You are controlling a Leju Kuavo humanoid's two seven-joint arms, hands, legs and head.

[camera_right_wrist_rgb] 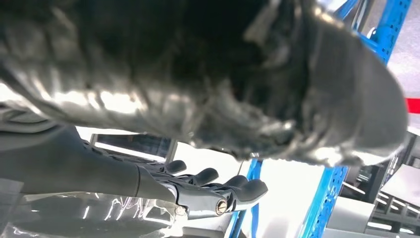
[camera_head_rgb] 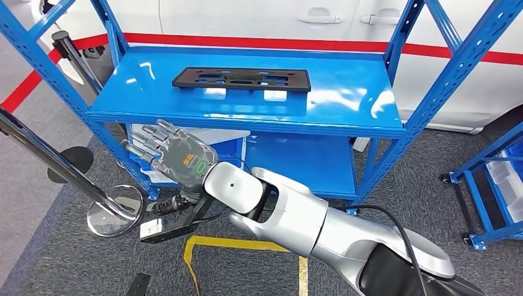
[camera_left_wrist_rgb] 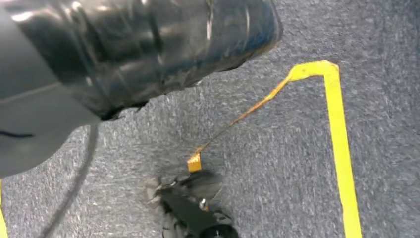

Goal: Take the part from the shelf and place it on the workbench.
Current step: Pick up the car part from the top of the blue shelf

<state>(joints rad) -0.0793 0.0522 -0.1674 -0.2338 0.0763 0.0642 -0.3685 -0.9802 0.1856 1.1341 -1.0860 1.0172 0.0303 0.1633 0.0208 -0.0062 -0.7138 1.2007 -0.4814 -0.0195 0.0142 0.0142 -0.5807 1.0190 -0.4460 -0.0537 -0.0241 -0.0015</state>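
My right hand [camera_head_rgb: 176, 155] hangs empty just below the blue shelf [camera_head_rgb: 345, 92], fingers spread.
Head view gives me the black part [camera_head_rgb: 242, 79] flat on the shelf top; the right wrist view adds the extended fingers [camera_right_wrist_rgb: 237, 188] from beneath.

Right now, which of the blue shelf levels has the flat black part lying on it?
The upper shelf: the black part lies flat on it, above the right hand. The lower shelf sits beneath it.
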